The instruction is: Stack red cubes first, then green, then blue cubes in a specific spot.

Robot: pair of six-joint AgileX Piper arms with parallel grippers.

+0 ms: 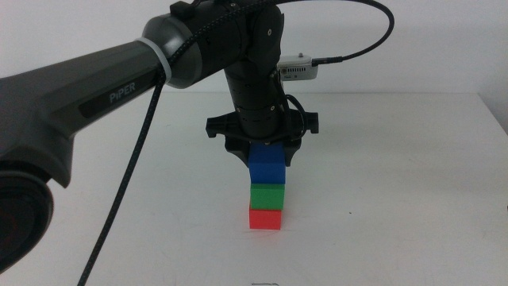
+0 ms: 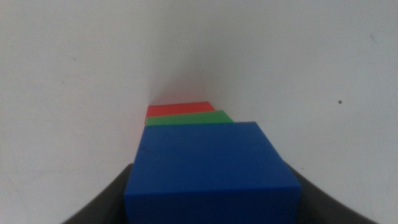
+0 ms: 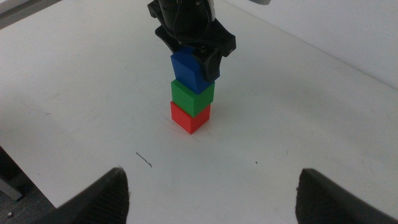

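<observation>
A stack of three cubes stands on the white table [image 1: 397, 199] near the middle. The red cube [image 1: 265, 218] is at the base, the green cube [image 1: 267, 195] rests on it, and the blue cube [image 1: 267, 168] sits on top. My left gripper [image 1: 265, 155] reaches straight down from above, shut on the blue cube, with its dark jaws flanking the cube's upper half. In the left wrist view the blue cube [image 2: 211, 168] fills the space between the jaws, with edges of green [image 2: 189, 118] and red [image 2: 177, 109] beyond it. The right gripper [image 3: 214, 186] waits open, well short of the stack [image 3: 191, 93].
The left arm's dark body and its cable [image 1: 127, 183] cross the left half of the middle view. A small dark mark [image 3: 144, 160] lies on the table between the right gripper and the stack. Bare white tabletop surrounds the stack.
</observation>
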